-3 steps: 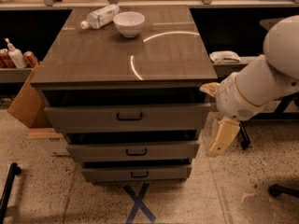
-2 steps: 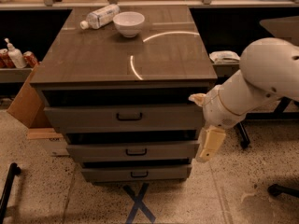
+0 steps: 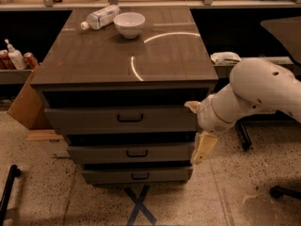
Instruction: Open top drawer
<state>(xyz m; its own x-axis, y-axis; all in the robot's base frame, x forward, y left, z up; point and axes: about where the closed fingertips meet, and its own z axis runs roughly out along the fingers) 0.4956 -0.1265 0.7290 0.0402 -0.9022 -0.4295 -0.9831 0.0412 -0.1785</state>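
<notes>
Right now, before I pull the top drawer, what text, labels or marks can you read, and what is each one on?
"X": blue tape cross on the floor in front of the cabinet.
Plastic bottle lying on the cabinet top: label too blurred to read.
Box on the floor left of the cabinet: dark print, unreadable.
Top drawer and gripper beside its right end: no text.
</notes>
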